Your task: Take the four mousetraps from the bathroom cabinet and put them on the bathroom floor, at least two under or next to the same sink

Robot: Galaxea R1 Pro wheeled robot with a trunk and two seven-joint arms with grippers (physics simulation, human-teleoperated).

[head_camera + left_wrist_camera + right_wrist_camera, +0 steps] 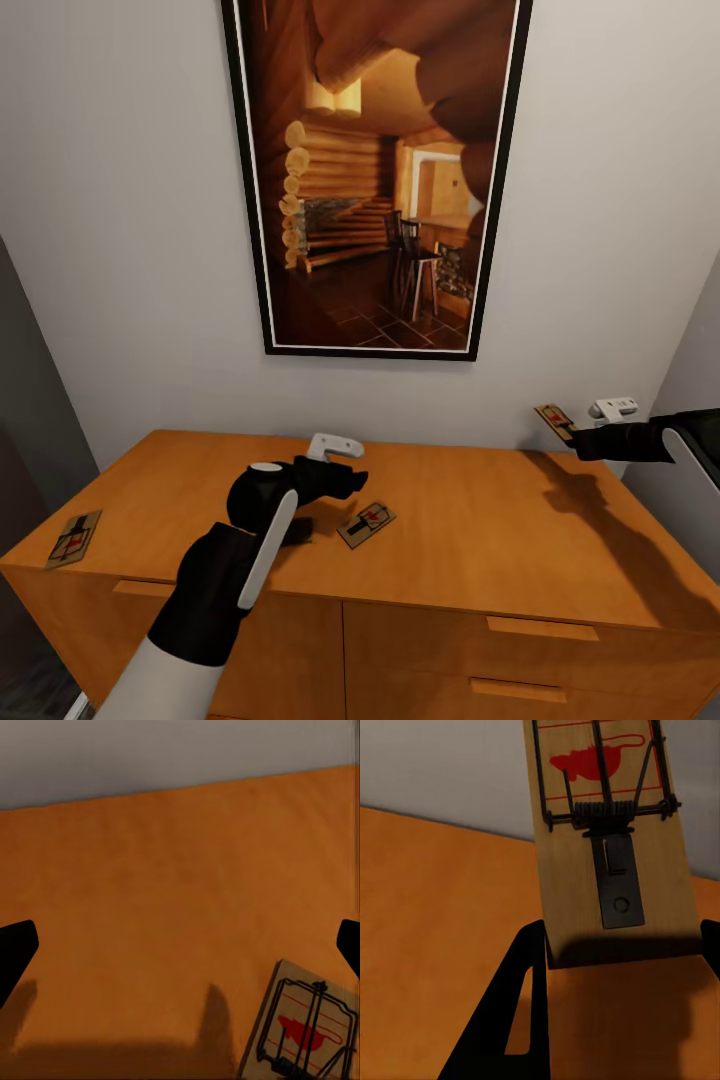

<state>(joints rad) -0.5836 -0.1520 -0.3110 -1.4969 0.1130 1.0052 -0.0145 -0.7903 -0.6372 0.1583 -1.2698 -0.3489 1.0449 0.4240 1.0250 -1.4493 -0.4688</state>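
Note:
Two mousetraps lie flat on the orange wooden cabinet top (480, 540): pale boards with black wire and a red print, one near the middle (365, 523), one at the far left corner (73, 540). My left gripper (350, 480) hovers open just left of the middle mousetrap (304, 1031), its fingertips (15, 952) spread wide over bare wood. Over the cabinet's right side, my right gripper (578, 438) is shut on a third mousetrap (555, 420), which sticks out past the fingers (521, 1012) in the air (607, 847). The bathroom floor and the sink are out of view.
A tall black-framed picture (375, 170) of a log interior hangs on the white wall behind the cabinet. Drawer fronts with wooden handles (540, 628) face me. A grey wall (30, 400) closes in on the left and a pale surface (690, 480) on the right.

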